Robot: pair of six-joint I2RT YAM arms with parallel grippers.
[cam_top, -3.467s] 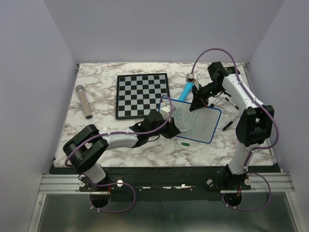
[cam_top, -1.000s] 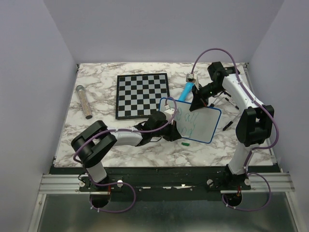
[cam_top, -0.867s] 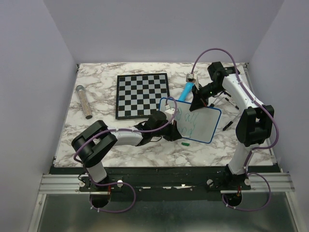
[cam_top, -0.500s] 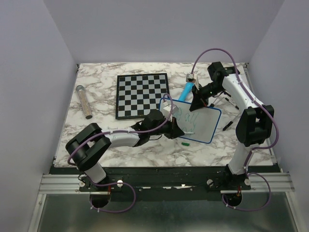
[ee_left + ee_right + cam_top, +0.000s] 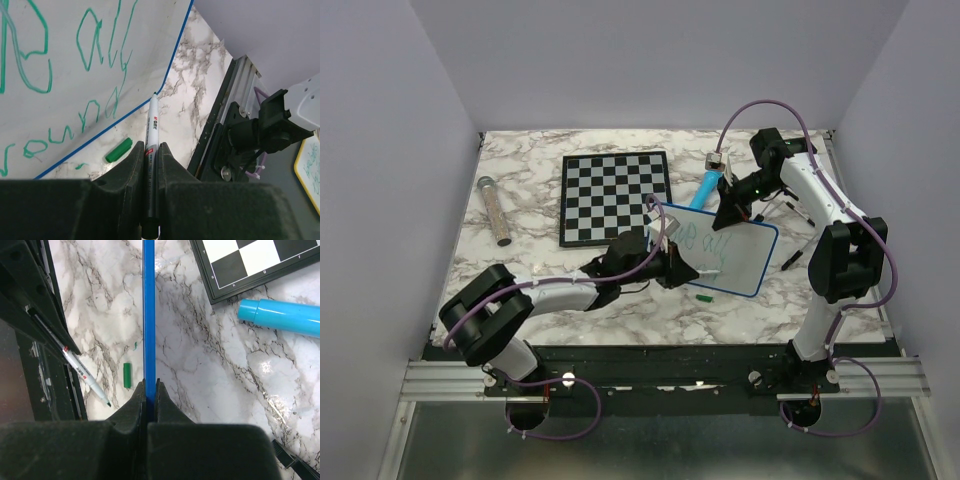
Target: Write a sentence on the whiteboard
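Note:
The whiteboard [image 5: 740, 255] lies tilted right of the table's centre, with green handwritten rows [image 5: 100, 40] on its surface [image 5: 60, 75]. My left gripper [image 5: 670, 268] is shut on a white marker [image 5: 151, 135]. The marker's green tip is held clear of the board, in front of the lower row of writing. In the left wrist view the left gripper [image 5: 148, 150] has both fingers pressed on the marker barrel. My right gripper [image 5: 728, 212] is shut on the board's far blue rim [image 5: 149, 315], seen edge-on in the right wrist view, where the right gripper [image 5: 149, 385] clamps it.
A green marker cap [image 5: 701, 298] lies on the marble just in front of the board. A checkered board [image 5: 614, 197] lies behind it, with a light blue tube [image 5: 706, 187] beside. A glittery tube [image 5: 494, 210] lies far left. Black pens [image 5: 792, 260] lie at the right.
My left arm has swung its elbow leftwards and the gripper has drawn back slightly with the marker. The marker tip is now in front of the lower row. The right arm and the board have not moved.

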